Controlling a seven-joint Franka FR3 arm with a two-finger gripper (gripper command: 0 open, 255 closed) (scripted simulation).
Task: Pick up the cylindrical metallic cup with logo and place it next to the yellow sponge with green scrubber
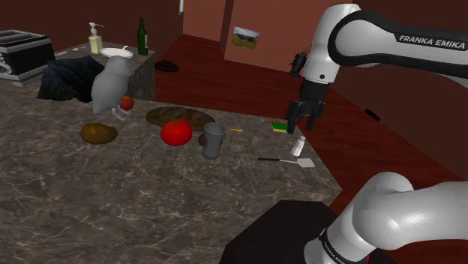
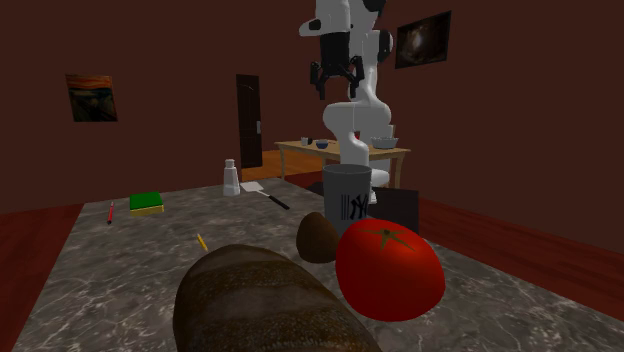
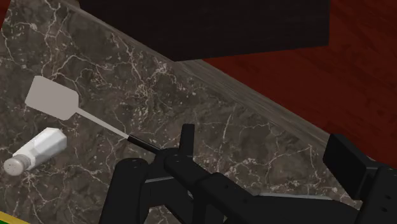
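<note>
Gripper (image 1: pixel 298 124) hangs above the marble counter (image 1: pixel 150 195), fingers pointing down and spread wide, nothing between them. The white arm (image 1: pixel 339 46) rises from the stand (image 1: pixel 277 234) at the shoulder view's 5 o'clock, bends high, and its forearm comes in from 2 o'clock to a downturned wrist. The grey cup (image 1: pixel 213 139), logo on its side, stands upright at 3 o'clock of the tomato (image 1: pixel 176 132), well apart from the fingers. The sponge (image 1: pixel 279 127) lies at 3 o'clock of the cup, near the shaker (image 1: pixel 298 145) and spatula (image 1: pixel 285 160).
</note>
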